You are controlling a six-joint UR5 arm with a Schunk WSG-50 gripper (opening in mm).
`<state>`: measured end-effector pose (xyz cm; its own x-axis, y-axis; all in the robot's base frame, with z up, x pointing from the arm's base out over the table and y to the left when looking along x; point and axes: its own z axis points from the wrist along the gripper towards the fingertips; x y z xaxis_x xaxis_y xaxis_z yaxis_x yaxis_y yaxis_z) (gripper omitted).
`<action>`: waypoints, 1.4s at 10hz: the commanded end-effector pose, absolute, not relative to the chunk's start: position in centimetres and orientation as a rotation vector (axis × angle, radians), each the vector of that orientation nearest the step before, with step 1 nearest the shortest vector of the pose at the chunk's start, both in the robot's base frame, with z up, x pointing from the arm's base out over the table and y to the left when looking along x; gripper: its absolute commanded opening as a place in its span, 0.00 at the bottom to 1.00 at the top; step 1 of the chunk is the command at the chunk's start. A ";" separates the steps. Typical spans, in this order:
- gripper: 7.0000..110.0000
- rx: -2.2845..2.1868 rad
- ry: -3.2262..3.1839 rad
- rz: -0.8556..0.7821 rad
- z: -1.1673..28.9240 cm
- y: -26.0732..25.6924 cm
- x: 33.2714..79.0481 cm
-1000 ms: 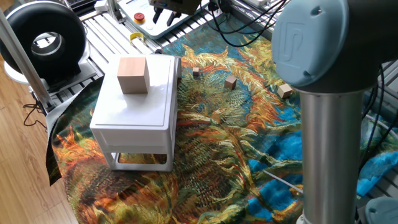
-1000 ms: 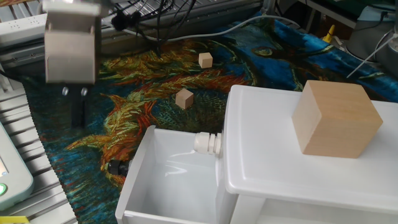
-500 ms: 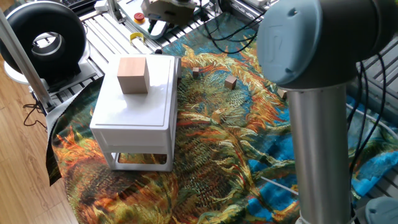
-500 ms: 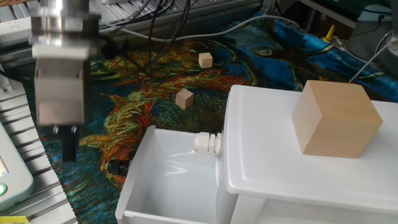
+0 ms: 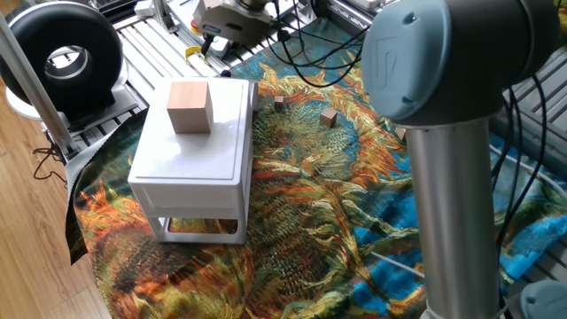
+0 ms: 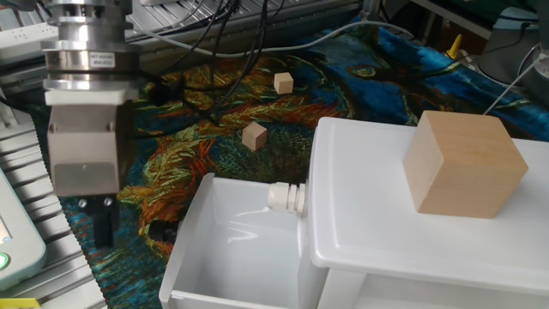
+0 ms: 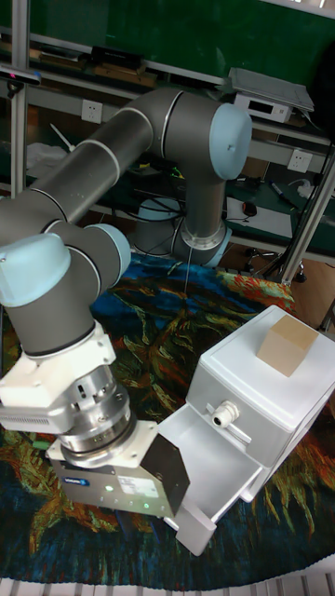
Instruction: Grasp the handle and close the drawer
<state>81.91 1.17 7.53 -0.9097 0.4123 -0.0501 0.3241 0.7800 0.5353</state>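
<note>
The white cabinet (image 6: 403, 223) stands on the patterned cloth with its drawer (image 6: 225, 257) pulled out and empty. A small nub (image 6: 159, 230), dark in shadow, projects from the drawer's front face and looks like the handle. My gripper (image 6: 105, 233) hangs pointing down just left of that front face, its fingertips about level with the nub and a short gap away. The fingers show edge-on, so their spacing is unclear. In the tall fixed view the gripper housing (image 7: 126, 470) hides the drawer's front. Nothing is in the gripper.
A tan wooden cube (image 6: 463, 163) sits on the cabinet top. Two small wooden blocks (image 6: 254, 136) (image 6: 283, 82) lie on the cloth behind the drawer. A white knob (image 6: 286, 197) sticks out of the cabinet above the drawer. Cables and metal rails lie to the left.
The gripper has come down and moved closer to the drawer's front. The drawer and the cube have not moved.
</note>
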 end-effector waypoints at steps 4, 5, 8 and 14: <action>0.36 0.595 2.746 0.954 8.4 1.0 81.2; 0.36 0.615 2.724 1.023 9.0 1.9 81.4; 0.36 0.549 2.769 0.815 7.3 -1.0 81.5; 0.36 0.470 2.792 0.599 5.7 -4.1 80.7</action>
<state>80.71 -3.40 5.69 -0.9190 0.3656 -0.1474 0.2672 0.8528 0.4487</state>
